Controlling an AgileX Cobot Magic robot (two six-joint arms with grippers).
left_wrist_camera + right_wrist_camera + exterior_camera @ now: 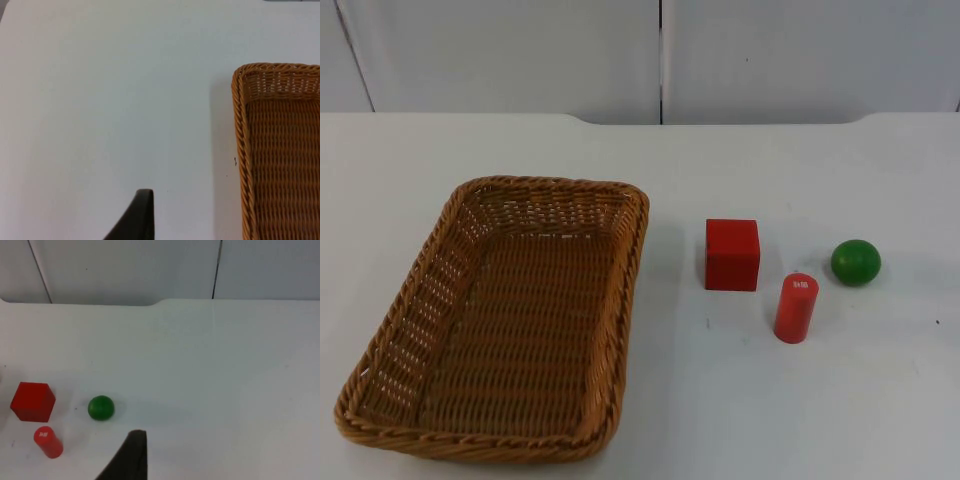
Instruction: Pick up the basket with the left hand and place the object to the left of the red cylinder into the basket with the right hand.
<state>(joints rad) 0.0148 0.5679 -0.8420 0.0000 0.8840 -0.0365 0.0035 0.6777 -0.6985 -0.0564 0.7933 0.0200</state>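
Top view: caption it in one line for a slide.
Empty wicker basket beside a red cube, an upright red cylinder and a green ball on the white table.

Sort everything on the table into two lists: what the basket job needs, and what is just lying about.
Needed:
basket, for the left gripper to lift
red cube, left of the cylinder, goes into the basket
red cylinder, upright, the landmark

Lying about:
green ball, right of the cylinder
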